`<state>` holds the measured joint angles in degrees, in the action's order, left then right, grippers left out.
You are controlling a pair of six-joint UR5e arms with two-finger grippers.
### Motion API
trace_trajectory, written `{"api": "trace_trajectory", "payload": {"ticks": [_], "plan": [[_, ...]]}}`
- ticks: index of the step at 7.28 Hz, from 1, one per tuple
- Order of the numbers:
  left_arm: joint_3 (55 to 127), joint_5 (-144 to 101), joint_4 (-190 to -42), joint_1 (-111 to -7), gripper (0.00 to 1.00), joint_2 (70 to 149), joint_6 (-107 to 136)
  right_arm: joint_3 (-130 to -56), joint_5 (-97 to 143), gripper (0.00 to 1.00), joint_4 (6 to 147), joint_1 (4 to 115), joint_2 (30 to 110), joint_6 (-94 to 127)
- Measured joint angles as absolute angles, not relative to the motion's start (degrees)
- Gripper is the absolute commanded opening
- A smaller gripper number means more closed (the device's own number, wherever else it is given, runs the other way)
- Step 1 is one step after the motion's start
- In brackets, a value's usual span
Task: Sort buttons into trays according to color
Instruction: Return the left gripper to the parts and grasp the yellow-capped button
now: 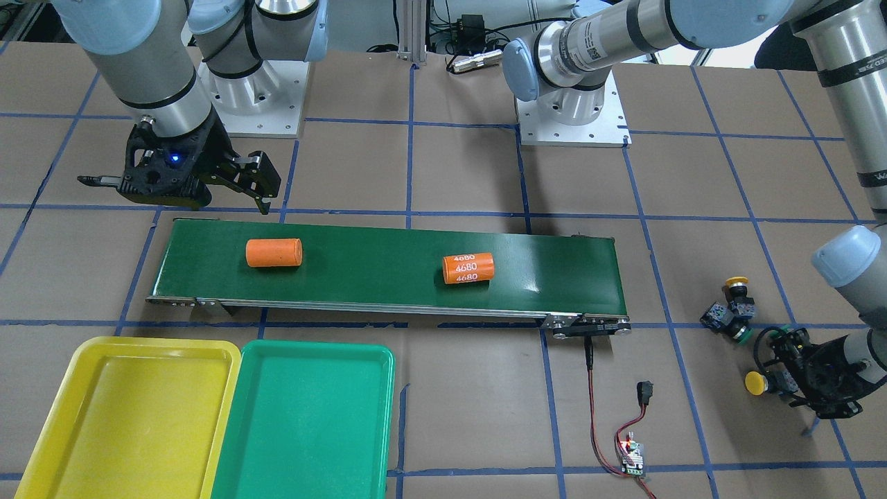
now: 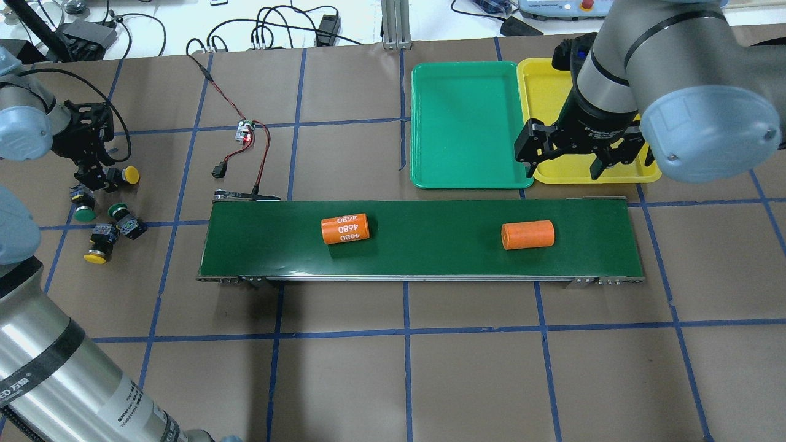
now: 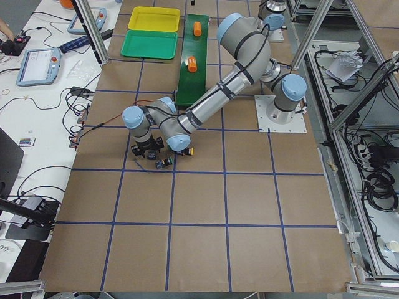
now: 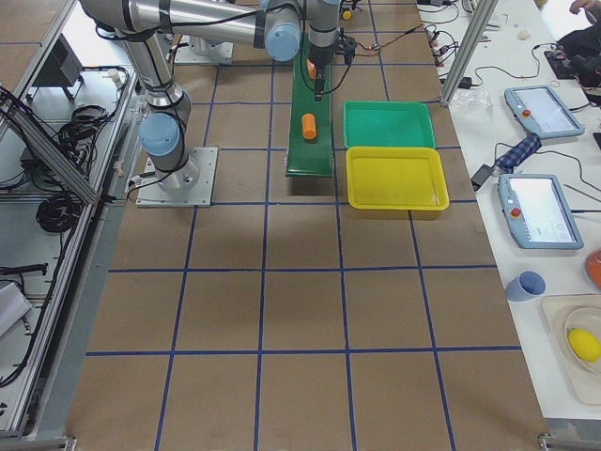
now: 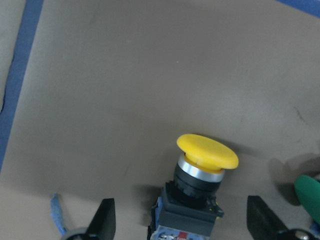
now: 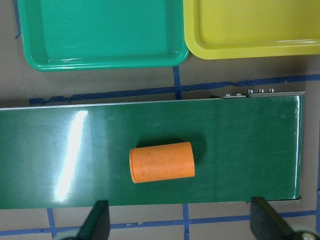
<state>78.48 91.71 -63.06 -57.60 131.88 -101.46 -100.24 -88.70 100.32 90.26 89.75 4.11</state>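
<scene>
At the table's left end, my left gripper point(image 5: 182, 222) stands open, its fingers point(image 5: 105, 220) on either side of the black body of a yellow-capped button point(image 5: 207, 152) lying on the paper. That yellow button point(image 2: 129, 176) lies beside a second yellow one point(image 2: 95, 256) and two green ones point(image 2: 84, 214) point(image 2: 118, 211). My left gripper point(image 2: 98, 177) is low over them. My right gripper point(image 2: 565, 162) hangs open and empty above the belt's far edge, near the green tray point(image 2: 466, 123) and the yellow tray point(image 2: 543, 92). Both trays hold nothing.
A long dark-green conveyor belt point(image 2: 430, 245) carries a plain orange cylinder point(image 2: 527, 234) and one marked 4680 point(image 2: 345, 228). A small circuit board point(image 2: 245, 130) with red and black wires lies beyond the belt's left end. My right arm covers part of the yellow tray.
</scene>
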Motion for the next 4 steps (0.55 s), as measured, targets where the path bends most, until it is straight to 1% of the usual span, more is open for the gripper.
{"api": "trace_trajectory", "payload": {"ticks": [4], "plan": [[78.6, 91.8, -63.7, -57.2, 0.0, 131.0, -102.1, -100.2, -88.7, 1.0, 100.4, 90.3, 89.7, 4.4]]}}
